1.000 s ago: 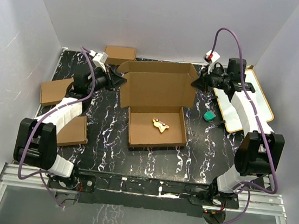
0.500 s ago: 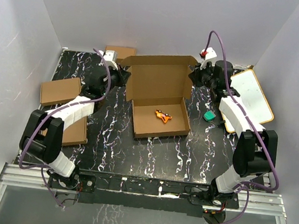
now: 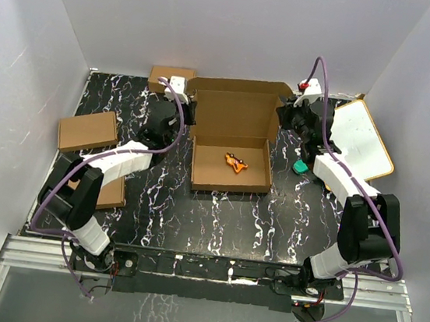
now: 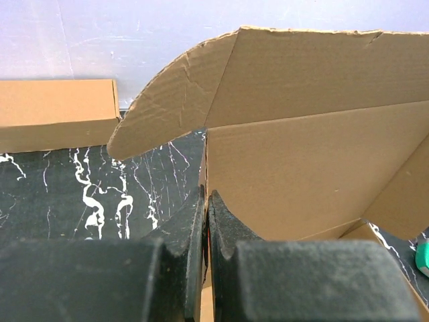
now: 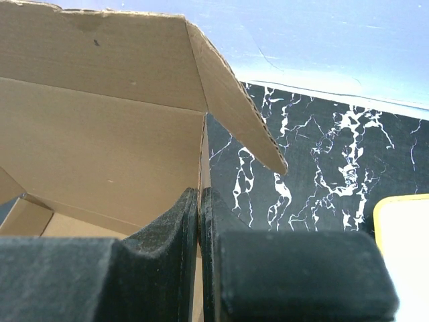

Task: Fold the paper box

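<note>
The paper box point(image 3: 234, 132) is brown corrugated cardboard, a shallow tray at mid table with its lid standing up at the back. A small orange object point(image 3: 235, 163) lies inside the tray. My left gripper point(image 3: 188, 113) is shut on the lid's left side flap, seen edge-on between its fingers in the left wrist view point(image 4: 206, 201). My right gripper point(image 3: 283, 116) is shut on the lid's right side flap, also edge-on in the right wrist view point(image 5: 200, 198). Both curved ear flaps point(image 4: 167, 100) point(image 5: 241, 100) splay outward.
Smaller brown boxes lie at the back point(image 3: 170, 77), at the left point(image 3: 87, 130) and under the left arm point(image 3: 113, 192). A white board with tan rim point(image 3: 366, 144) leans at the right. A small green object point(image 3: 301, 166) lies right of the box.
Both grippers have moved toward the back, the left one also inward, with the lid's sides. The lid has risen more upright, and the whole box has slid toward the back.
</note>
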Robot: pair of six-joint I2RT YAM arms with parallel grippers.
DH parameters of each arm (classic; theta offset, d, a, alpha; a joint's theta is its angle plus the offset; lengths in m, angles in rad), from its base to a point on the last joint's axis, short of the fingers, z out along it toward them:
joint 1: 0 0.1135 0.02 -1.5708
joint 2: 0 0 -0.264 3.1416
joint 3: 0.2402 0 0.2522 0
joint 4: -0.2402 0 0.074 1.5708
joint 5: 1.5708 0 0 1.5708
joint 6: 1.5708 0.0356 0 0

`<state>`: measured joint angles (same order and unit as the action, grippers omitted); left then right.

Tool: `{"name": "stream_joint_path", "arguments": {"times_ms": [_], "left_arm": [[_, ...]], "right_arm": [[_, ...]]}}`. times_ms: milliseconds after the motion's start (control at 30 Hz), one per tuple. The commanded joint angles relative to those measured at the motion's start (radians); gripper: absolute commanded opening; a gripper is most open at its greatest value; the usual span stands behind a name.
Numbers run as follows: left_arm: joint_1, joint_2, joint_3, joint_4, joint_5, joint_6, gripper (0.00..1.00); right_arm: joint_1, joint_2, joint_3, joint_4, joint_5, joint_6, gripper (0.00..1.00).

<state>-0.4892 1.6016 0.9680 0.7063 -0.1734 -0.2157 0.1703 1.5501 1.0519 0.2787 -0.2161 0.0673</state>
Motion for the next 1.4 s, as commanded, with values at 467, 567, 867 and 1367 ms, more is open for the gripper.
{"name": "stream_joint_path", "arguments": {"times_ms": [467,567,867,1367], "left_arm": [[-0.173,-0.066,-0.074,0.07,-0.246,-0.032,0.0],[-0.193,-0.068,-0.063,0.053,-0.275,-0.056,0.0],[-0.26,-0.072,-0.06,-0.027,-0.361,-0.128,0.0],[-0.341,-0.093,-0.083,-0.102,-0.509,-0.18,0.0]], "right_arm": [[0.069,-0.161,-0.166,0.155,0.056,0.11,0.1],[0.084,-0.169,-0.177,0.145,0.099,0.126,0.1],[0.137,-0.204,-0.201,0.104,0.238,0.152,0.12],[0.171,-0.265,-0.271,0.052,0.295,0.196,0.14]]}}
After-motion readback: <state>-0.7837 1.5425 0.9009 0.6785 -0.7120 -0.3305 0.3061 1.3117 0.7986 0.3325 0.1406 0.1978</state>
